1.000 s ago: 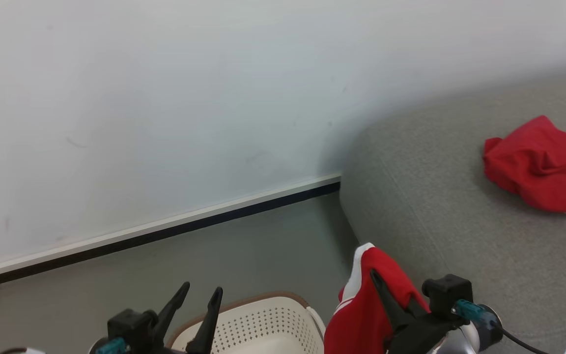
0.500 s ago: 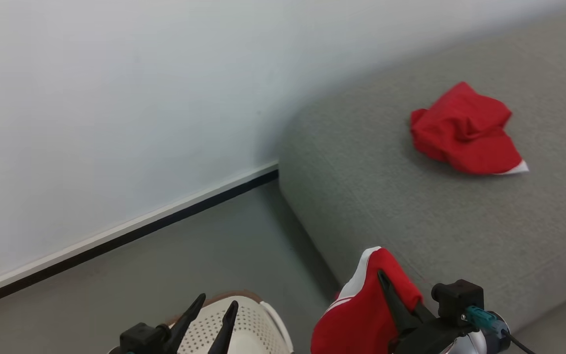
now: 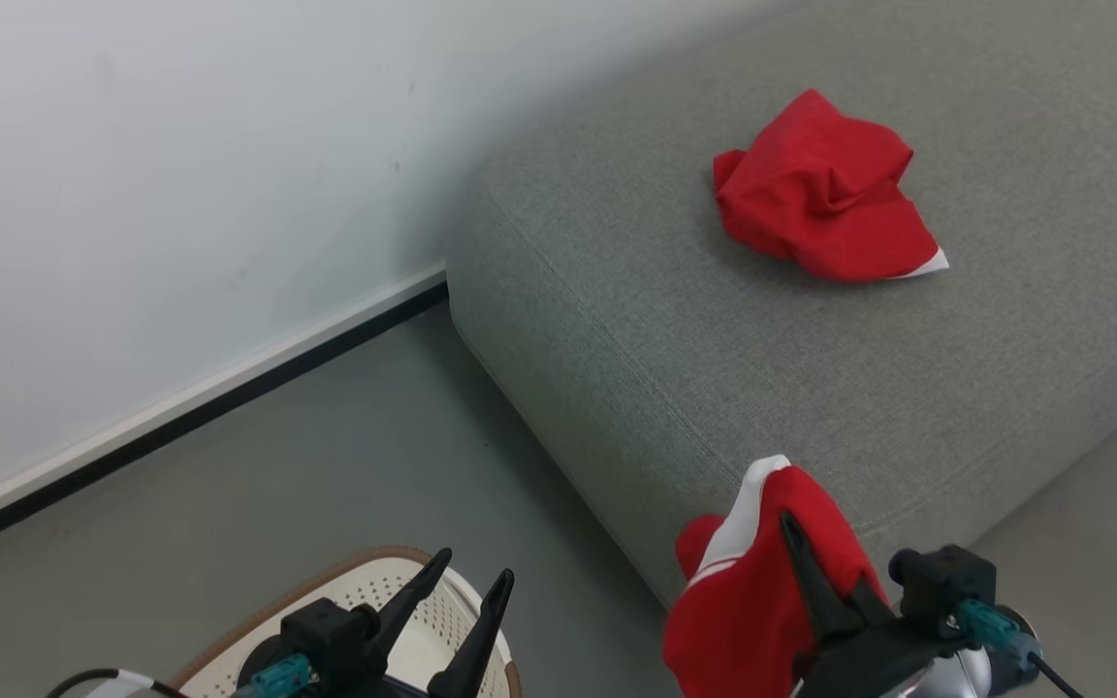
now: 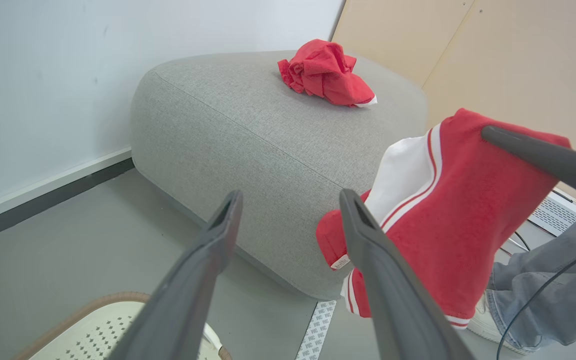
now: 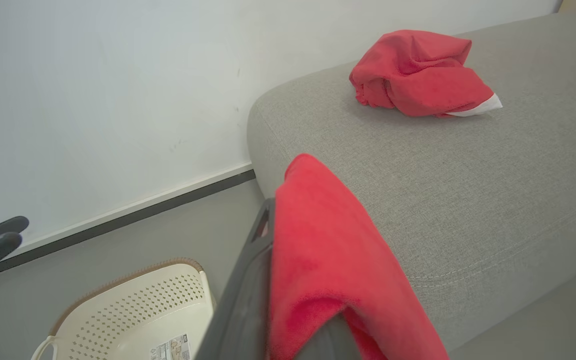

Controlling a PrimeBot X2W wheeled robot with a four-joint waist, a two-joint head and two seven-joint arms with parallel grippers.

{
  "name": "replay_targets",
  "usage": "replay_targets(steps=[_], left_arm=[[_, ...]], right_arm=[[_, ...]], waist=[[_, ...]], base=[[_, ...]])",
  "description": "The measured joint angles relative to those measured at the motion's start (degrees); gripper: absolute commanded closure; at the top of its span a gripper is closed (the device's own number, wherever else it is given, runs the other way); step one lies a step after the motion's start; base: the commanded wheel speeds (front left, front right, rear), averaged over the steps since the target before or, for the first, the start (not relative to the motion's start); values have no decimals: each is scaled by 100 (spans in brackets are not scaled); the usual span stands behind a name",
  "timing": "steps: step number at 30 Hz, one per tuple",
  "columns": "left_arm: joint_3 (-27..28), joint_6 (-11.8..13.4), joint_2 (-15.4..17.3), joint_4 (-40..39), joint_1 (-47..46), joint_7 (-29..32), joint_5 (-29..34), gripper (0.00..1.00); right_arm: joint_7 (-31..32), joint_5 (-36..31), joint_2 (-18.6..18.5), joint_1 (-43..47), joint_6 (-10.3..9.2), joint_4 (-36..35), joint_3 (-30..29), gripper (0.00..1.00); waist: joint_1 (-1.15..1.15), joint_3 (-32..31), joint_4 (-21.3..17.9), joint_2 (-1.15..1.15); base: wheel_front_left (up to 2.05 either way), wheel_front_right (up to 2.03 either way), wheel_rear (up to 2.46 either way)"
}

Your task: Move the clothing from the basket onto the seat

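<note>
My right gripper (image 3: 796, 531) is shut on a red garment with white trim (image 3: 757, 591), which hangs at the near edge of the grey seat (image 3: 655, 330). The cloth drapes over its fingers (image 5: 253, 270) in the right wrist view. A second crumpled piece of red clothing (image 3: 820, 189) lies on top of the seat, farther back. My left gripper (image 3: 471, 572) stands open and empty above the cream basket (image 3: 365, 580), whose inside is mostly hidden. In the left wrist view its open gripper (image 4: 290, 197) frames the seat (image 4: 248, 130), with the held garment (image 4: 443, 210) to the right.
A white wall with a dark baseboard (image 3: 180, 417) runs behind the grey floor (image 3: 345, 456) left of the seat. A person's jeans leg and white shoe (image 4: 543, 305) stand close beyond the held garment. A strip of tape (image 4: 318, 325) lies on the floor.
The head camera has swung right, bringing the seat and the garment on it toward the middle. My right gripper keeps its hold on the garment; my left stays open.
</note>
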Motion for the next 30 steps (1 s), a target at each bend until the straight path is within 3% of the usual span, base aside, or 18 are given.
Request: replay_targets(steps=[4, 10, 13, 22, 30], left_arm=[[-4, -7, 12, 34, -75, 25, -1, 0], [43, 31, 21, -67, -55, 25, -62, 0], [36, 82, 43, -218, -22, 54, -60, 0], [-108, -2, 44, -778, -429, 281, 82, 0], [-324, -118, 58, -1349, -927, 501, 393, 0]], right_arm=[[44, -71, -271, -396, 0, -69, 304, 100], [431, -93, -1046, -1532, 0, -308, 793, 100], [730, -18, -1627, -2518, 0, -255, 942, 100], [923, 732, -2362, -4611, -1, 457, 240, 100], [1010, 821, -3502, -6323, 2, 1601, -178, 100]], waist=[[1, 134, -54, 0], [0, 197, -52, 0], [1, 269, -9, 0], [0, 773, 314, 0], [1, 1633, 741, 1]], base=[[0, 0, 0], [0, 0, 0], [0, 0, 0], [0, 0, 0], [0, 0, 0]])
